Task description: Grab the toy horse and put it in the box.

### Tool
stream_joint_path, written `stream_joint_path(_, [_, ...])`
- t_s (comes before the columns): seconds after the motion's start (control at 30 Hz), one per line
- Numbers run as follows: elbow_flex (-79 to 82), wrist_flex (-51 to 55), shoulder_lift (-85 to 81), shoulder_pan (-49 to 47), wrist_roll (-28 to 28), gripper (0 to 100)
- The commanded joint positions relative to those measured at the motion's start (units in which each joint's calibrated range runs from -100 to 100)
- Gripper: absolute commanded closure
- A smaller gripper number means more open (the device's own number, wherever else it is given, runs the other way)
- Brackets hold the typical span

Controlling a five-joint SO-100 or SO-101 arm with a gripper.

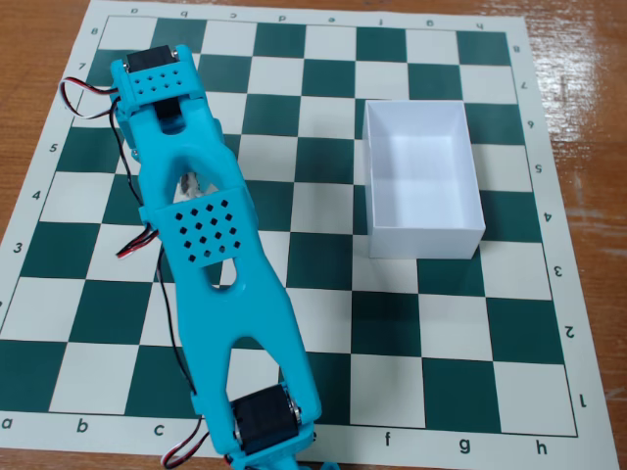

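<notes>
The toy horse (pixel 190 183) is a tiny grey-white figure. Only part of it shows, through a gap in the cyan arm, on the board's left side around rows 4 and 5. My gripper (pixel 186 162) hangs below the arm's upper links nearer the base than the horse. It is shut, but its fingers are hidden by the arm, so I cannot tell whether it touches the horse. The white open-topped box (pixel 469 191) stands empty on the right half of the board, several squares to the right of the horse.
The green-and-white chessboard mat (pixel 323 323) lies on a wooden table (pixel 578 59). The cyan arm (pixel 211 255) runs from its base at the bottom edge up to the board's upper left. Red, black and white wires (pixel 78 98) loop out on its left.
</notes>
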Motion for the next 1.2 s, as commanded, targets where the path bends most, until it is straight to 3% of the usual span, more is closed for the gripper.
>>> stream_joint_path(0.0, [-2.6,0.93,-2.23,1.27,0.18,100])
stream_joint_path(0.23, [1.95,2.34,-12.32,4.2,2.14,100])
stream_joint_path(0.57, [25.62,-1.14,-35.33,13.2,6.43,100])
stream_joint_path(0.9, [49.29,-14.18,-54.71,26.91,12.59,100])
stream_joint_path(1.17, [63.49,-30.13,-58.07,35.77,16.35,100])
